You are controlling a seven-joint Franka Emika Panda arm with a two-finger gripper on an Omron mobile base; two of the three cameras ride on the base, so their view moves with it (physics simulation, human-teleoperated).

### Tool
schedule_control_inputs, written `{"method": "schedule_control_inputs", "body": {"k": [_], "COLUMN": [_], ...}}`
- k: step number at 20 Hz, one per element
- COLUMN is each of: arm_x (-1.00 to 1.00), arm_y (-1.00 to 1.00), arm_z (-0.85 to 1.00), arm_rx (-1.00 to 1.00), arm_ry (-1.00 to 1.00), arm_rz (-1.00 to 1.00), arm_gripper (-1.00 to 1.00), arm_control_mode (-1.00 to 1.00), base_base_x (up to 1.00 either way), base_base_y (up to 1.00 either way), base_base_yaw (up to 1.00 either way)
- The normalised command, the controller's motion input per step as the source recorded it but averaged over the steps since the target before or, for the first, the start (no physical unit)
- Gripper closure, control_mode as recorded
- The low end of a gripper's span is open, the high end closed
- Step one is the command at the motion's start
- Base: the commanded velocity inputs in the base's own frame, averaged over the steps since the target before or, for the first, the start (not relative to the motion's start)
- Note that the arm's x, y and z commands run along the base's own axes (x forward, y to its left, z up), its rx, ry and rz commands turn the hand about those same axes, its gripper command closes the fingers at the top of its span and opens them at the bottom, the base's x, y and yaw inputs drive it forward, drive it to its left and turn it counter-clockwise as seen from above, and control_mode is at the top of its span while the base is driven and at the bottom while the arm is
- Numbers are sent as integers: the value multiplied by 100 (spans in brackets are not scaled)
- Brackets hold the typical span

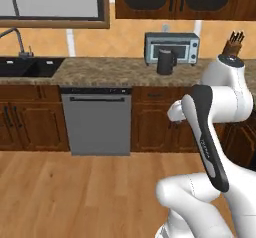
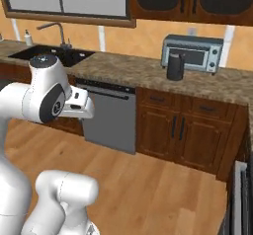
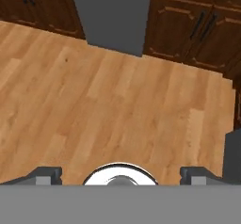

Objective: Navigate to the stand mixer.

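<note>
The stand mixer is out of view. My gripper [image 3: 121, 173] points down at the wooden floor [image 3: 117, 100], its two dark fingertips [image 3: 47, 173] spread wide apart with nothing between them. In the base views my white arm is folded in front of the base, the hand [image 2: 79, 103] held low before the counter front.
A granite counter [image 1: 110, 71] runs across ahead, over dark wood cabinets [image 1: 150, 127] and a grey dishwasher [image 1: 97, 124]. On it stand a silver toaster oven [image 1: 172, 47], a dark jug [image 1: 166, 62] and a knife block [image 1: 234, 44]. A sink [image 1: 27, 67] lies at the left. A stove edge [image 2: 240, 194] is at the right.
</note>
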Motion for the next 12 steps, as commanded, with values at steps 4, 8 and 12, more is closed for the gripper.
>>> {"method": "schedule_control_inputs", "body": {"k": [4,8,12], "arm_x": [0,0,0], "arm_y": [0,0,0], "arm_z": [0,0,0], "arm_rx": [0,0,0], "arm_ry": [0,0,0], "arm_rz": [0,0,0], "arm_gripper": [-100,-100,-100], "arm_control_mode": [100,100,100], "base_base_x": [14,18,18], "base_base_y": [3,3,2], "base_base_yaw": [81,83,88]}}
